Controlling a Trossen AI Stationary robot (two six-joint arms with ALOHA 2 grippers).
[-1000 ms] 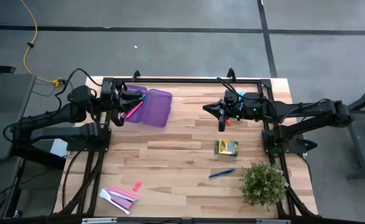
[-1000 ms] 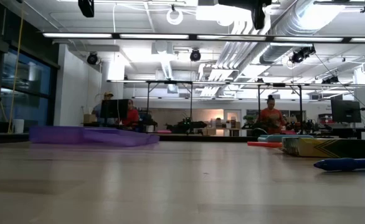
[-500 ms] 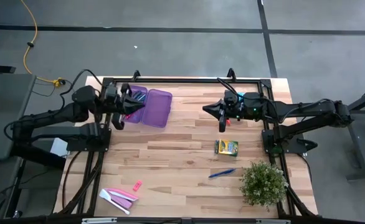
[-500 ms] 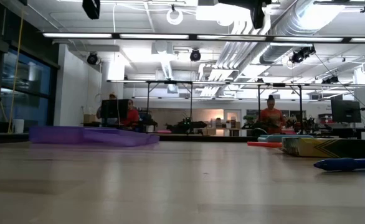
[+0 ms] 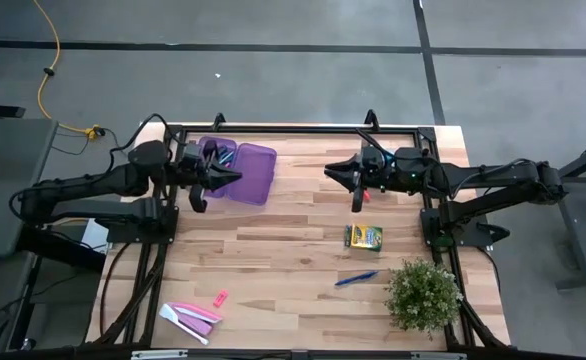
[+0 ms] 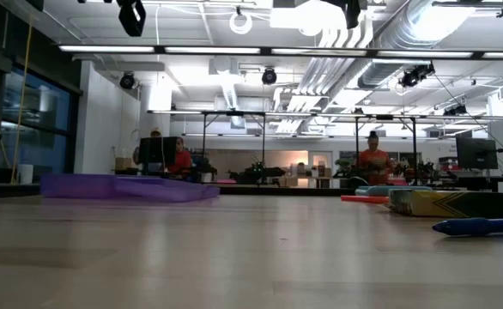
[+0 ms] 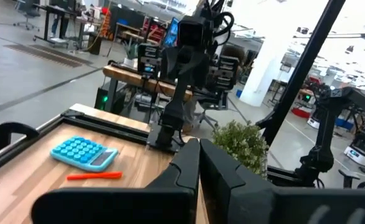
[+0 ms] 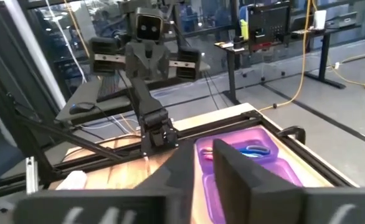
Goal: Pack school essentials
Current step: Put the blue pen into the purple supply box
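Left hand (image 5: 228,174) pinched shut and empty over the purple case (image 5: 252,174), which holds blue-handled scissors (image 8: 255,150); right hand (image 5: 335,171), jaws narrowly parted, holds nothing; crayon box (image 5: 364,237) and blue pen (image 5: 356,279) lie on the counter (image 5: 283,250); probable next: descend, grasp one.

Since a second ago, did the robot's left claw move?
Yes. In the high view the left gripper slid toward the table's middle, so its shut tips now sit further right over the purple box.
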